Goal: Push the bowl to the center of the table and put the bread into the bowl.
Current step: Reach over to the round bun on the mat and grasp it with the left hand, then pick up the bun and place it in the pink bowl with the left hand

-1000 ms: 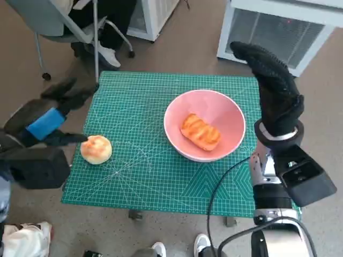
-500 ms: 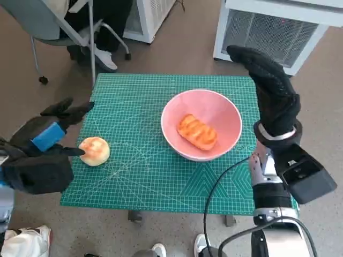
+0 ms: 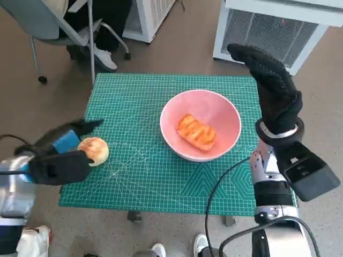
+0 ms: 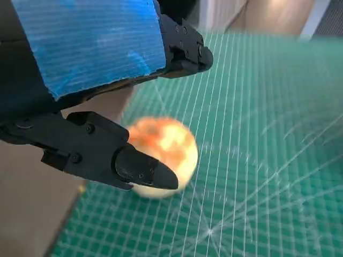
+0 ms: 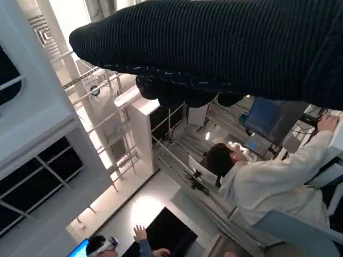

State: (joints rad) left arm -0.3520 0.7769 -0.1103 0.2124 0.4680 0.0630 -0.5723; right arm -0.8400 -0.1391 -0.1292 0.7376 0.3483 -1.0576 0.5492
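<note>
Overall light: bright, even, diffuse in the head view; soft, short shadows under the bowl [image 3: 200, 124] and the bun [image 3: 93, 150].
Glare: none on the green worktop [image 3: 139, 176]; the pink rim shows a mild sheen.
Edge distortion: wide-angle bending at the head view's borders; the white cabinets lean outward.
Motion blur: left robot hand [image 3: 60, 157] smeared in the head view.
Left wrist view: bun [image 4: 162, 152] soft and blurred; grid lines sharper in the foreground, hazy far off; blue tape bright.
Right wrist view: strong backlight, ceiling patches blown out; right robot hand [image 5: 225, 51] dark, its knit crisp; people beyond slightly soft.
</note>
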